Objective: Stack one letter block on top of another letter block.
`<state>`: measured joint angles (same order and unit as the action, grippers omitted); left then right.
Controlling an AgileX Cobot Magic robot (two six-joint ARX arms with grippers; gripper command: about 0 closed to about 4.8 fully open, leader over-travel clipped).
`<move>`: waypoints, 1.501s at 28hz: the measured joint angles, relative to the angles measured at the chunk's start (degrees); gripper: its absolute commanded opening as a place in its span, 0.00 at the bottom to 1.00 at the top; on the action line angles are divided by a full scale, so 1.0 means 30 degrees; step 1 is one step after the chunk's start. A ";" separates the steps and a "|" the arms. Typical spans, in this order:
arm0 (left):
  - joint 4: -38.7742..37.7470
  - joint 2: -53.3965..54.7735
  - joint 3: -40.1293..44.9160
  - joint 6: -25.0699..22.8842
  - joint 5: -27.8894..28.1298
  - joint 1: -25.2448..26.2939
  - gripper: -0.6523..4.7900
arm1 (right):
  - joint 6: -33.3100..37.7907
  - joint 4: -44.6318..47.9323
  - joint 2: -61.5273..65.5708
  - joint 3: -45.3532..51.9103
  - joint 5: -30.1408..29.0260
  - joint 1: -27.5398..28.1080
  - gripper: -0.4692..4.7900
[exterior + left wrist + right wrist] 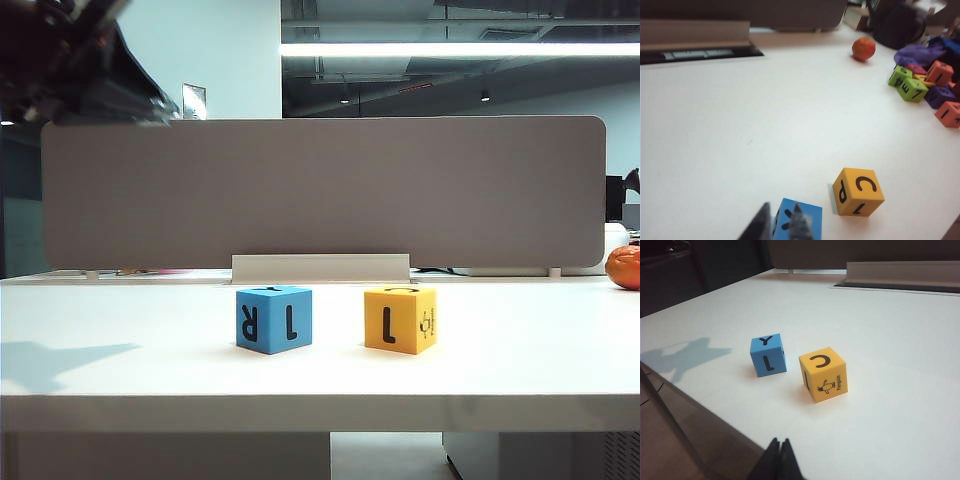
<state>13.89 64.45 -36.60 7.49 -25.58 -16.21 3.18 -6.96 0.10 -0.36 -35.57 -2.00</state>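
Fingers on my left gripper point(781, 223) sit nearly together with only a sliver of gap, holding nothing, their tips still high above the surface and approaching the blue block point(273, 318); I read that as lining up for a pick, and they will need to spread before they can straddle it. My right gripper point(779, 460) has its fingers pressed together and empty, parked off the near edge of the surface point(120, 380), well apart from both blocks, presumably to leave the left arm room.

On the exterior camera the blue block rests flat near the middle of the surface, with the yellow block point(400, 319) at its 3 o'clock, near but not touching. That gap should let fingers slide down beside the blue one without nudging its neighbour. Nothing is stacked yet. An orange ball point(624, 267) lies far off toward 2 o'clock, out of the way
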 measured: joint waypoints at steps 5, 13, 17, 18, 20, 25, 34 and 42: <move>0.0015 0.2375 -0.1188 -0.0022 0.0372 -0.0925 0.19 | 0.0000 0.0000 0.0000 0.0000 0.0007 0.0000 0.09; -0.0109 0.5209 -0.2535 -0.0255 0.1596 -0.1960 0.41 | 0.0000 0.0000 0.0000 0.0000 0.0350 0.0007 0.09; -0.0102 0.6390 -0.3111 -0.1435 0.2608 -0.2725 0.43 | 0.0000 0.0000 0.0000 0.0000 0.0364 0.0007 0.09; -0.0197 0.6900 -0.3439 -0.1712 0.2805 -0.3060 0.51 | 0.0000 -0.0007 0.0000 0.0000 0.0372 0.0007 0.09; -0.0452 0.7788 -0.4146 -0.1778 0.3024 -0.3330 0.66 | 0.0000 -0.0007 0.0000 0.0000 0.0379 0.0007 0.09; -0.1392 0.8903 -0.4758 -0.1843 0.3854 -0.3912 0.87 | 0.0000 -0.0029 0.0000 0.0000 0.0372 0.0007 0.09; -0.2470 0.9901 -0.4758 -0.2535 0.4335 -0.3993 1.00 | -0.0007 -0.0087 0.0000 0.0000 0.0408 0.0007 0.09; -0.2994 1.0346 -0.4758 -0.2783 0.4342 -0.4255 1.00 | 0.0000 -0.0102 0.0000 0.0000 0.0423 0.0015 0.09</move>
<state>4.91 95.48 -50.87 -0.86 -12.56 -28.97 3.18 -7.27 0.10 -0.36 -34.30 -1.96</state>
